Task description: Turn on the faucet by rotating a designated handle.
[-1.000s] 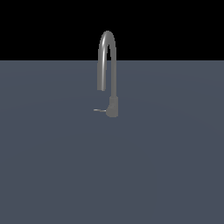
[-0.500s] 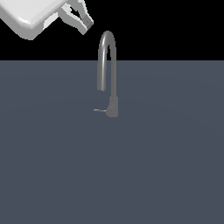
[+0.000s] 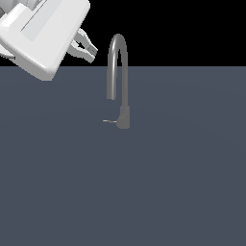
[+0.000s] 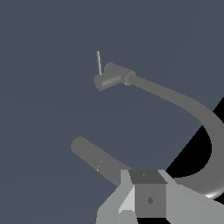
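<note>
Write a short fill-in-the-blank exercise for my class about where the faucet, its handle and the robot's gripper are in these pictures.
1. The handle sticks out from the faucet's base toward the exterior view's ____.
2. The gripper is ____ the handle, not touching it.
3. The spout is shaped like an ____.
4. The gripper holds ____.

Missing words: left; above; arch; nothing

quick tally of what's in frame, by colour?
Grey: 2, faucet and its handle
White: 1, gripper on the arm
Total: 3
</note>
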Tool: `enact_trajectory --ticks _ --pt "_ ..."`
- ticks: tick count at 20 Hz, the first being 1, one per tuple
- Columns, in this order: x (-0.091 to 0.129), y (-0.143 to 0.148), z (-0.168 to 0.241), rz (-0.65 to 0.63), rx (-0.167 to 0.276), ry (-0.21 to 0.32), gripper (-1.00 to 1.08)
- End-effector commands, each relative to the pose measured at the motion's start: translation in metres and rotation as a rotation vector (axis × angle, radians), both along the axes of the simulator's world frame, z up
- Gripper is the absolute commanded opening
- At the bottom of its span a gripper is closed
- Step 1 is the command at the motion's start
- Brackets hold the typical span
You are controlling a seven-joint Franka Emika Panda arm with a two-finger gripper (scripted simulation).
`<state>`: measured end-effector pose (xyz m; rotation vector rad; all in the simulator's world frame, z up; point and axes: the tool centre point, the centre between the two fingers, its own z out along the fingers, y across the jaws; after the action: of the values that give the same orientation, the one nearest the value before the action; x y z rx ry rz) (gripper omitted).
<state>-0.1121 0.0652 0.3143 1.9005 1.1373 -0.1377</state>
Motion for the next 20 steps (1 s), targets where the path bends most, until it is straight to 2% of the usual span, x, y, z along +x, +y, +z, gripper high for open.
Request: enact_trajectory --ticks 1,20 --pt "0.005 0.003 -0.009 0.049 -0.042 0.003 -1.0" --pt "0.033 0.016 -0.077 0.372 -0.335 0.021 -1.0"
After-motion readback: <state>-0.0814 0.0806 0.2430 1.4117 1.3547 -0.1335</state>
